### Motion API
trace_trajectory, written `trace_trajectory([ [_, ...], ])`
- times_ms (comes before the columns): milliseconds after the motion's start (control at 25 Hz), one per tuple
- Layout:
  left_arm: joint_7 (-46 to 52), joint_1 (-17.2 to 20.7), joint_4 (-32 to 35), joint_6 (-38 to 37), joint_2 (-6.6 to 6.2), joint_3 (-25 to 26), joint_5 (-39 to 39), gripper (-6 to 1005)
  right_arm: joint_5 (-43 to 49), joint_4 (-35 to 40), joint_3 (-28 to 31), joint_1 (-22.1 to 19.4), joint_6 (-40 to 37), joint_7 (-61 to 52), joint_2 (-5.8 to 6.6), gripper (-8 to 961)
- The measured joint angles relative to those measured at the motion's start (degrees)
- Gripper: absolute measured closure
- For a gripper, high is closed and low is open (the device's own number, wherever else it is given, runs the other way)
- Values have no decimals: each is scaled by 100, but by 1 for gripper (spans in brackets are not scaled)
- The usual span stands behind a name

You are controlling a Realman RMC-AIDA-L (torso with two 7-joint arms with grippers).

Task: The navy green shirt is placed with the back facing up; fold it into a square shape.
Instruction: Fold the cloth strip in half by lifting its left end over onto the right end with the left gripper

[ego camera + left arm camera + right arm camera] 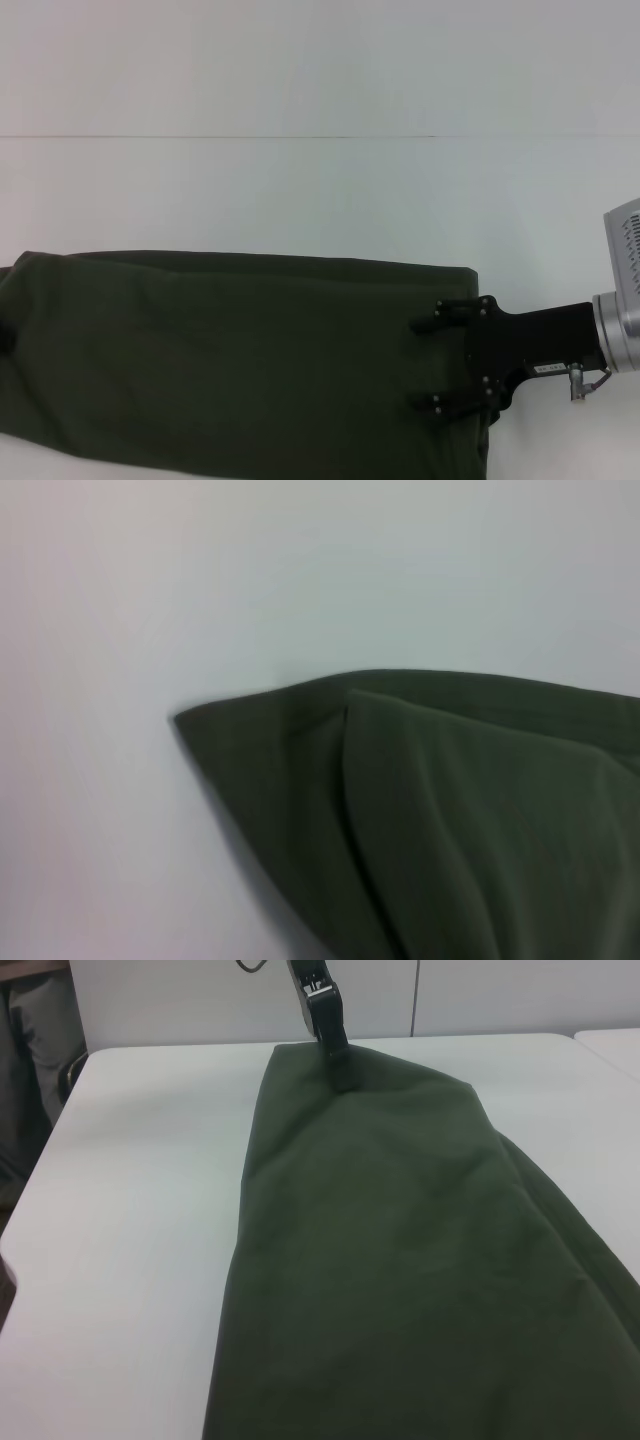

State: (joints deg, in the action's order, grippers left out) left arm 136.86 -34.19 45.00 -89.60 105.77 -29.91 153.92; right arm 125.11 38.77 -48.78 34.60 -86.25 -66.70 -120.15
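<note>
The right gripper (pixel 428 365) comes in from the right side of the head view, low over the right end of the navy green shirt (pixel 230 360). Its two black fingers (pixel 445 313) are spread wide apart and lie over the cloth; nothing is seen between them, and I cannot tell if they press on the cloth or only hang just above it. Behind the fingers there is the black body of the gripper and then a silver wrist part (pixel 620 325), over the bare white surface (pixel 320 190).

From this gripper the shirt goes away toward the robot's left as a long dark band. It is already folded lengthwise, with smooth straight edges, and its plain side is up. It reaches the left edge and the lower edge of the head view.

The left gripper (pixel 335 1045) is at the opposite end of the shirt, far from the right one. In the right wrist view it shows only as a thin black part that comes down to the far edge of the cloth. I cannot tell if it is open or closed. The left wrist view shows a folded corner of the shirt with one layer lying over another.

Around the shirt the surface is bare. Beyond its far edge there are pale wall panels (pixel 200 1000).
</note>
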Motion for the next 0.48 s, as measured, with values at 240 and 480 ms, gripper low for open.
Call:
trace_trajectory([
  [240, 13, -58, 26, -276, -28, 149, -56, 857, -10, -10, 0, 22, 14, 0, 0, 36],
  [480, 19, -42, 87, -324, -31, 261, -61, 857, -36, -19, -4, 29, 19, 0, -6, 38],
])
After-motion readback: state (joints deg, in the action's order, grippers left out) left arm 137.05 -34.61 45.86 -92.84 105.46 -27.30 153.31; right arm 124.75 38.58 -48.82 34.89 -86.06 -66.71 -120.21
